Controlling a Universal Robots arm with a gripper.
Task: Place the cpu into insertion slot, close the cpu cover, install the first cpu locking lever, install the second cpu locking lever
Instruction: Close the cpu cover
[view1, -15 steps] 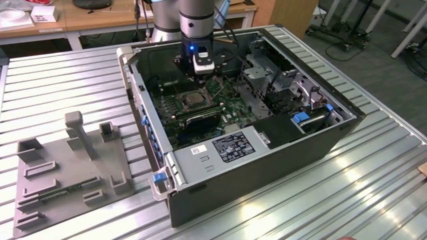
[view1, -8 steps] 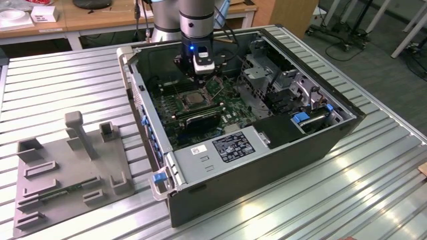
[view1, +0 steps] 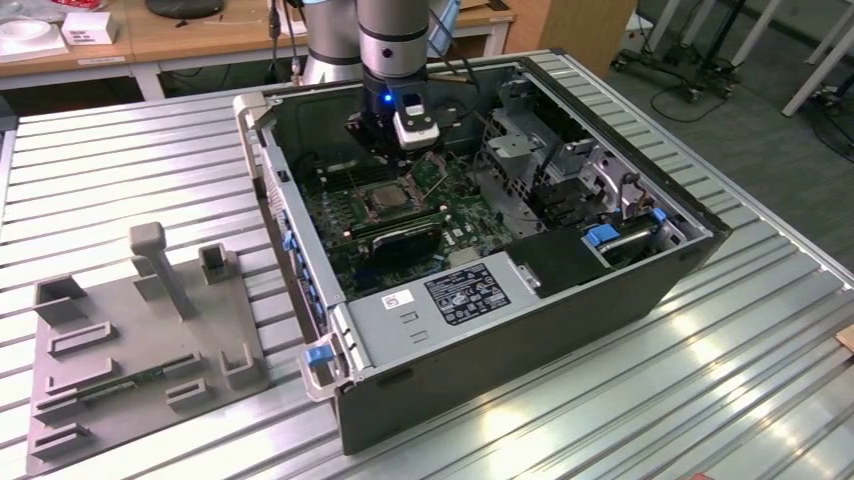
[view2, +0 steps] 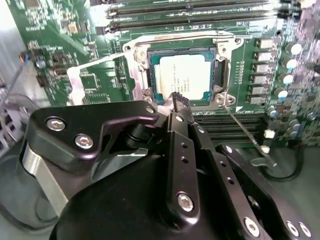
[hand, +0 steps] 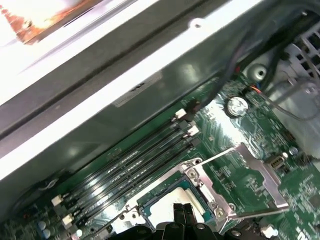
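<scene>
Cpu (view2: 185, 75): a small flat square chip with a dull silver-grey metal top that carries faint print. I see it lying flat inside the insertion slot (view2: 220, 65), whose dark border and silvery rim frame it on all sides. The slot sits on the green motherboard (view2: 75, 30), just beside the long black memory slots (view2: 200, 15). The cpu cover (hand: 264, 177), a thin silvery frame with a large window, stands swung open beside the slot, clear of the chip. One thin wire lever (view2: 245, 132) juts out from a corner of the slot, not latched. The gripper (view2: 177, 98) hangs just over the chip's near edge with its two black fingers pressed together and nothing between them. In the exterior view the arm reaches down into the open computer case (view1: 534, 330).
</scene>
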